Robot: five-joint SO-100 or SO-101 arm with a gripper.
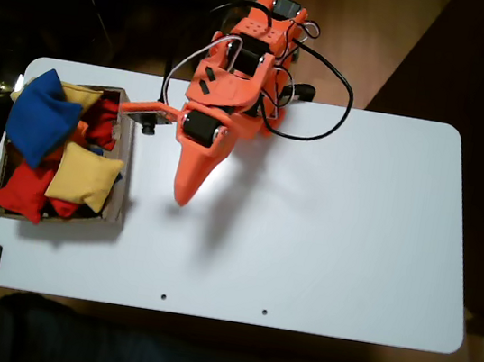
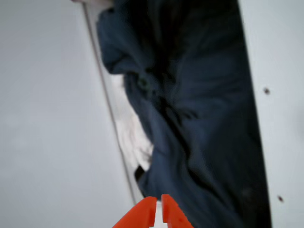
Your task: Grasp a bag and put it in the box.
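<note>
- Brown cardboard box sits at the left end of the white table in the fixed view, piled full of bean bags.
- Blue bag lies on top at the box's upper left corner, overhanging the rim.
- Yellow bag rests just right of the blue bag, inside the box; red bags lie below it.
- Orange arm stands right of the box, apart from it; gripper points nearly level out over bare table.
- Wrist view: gripper fingertips nearly together, a thin gap between, nothing held.
- Dark blue cloth lies beyond the table edge there.
</note>
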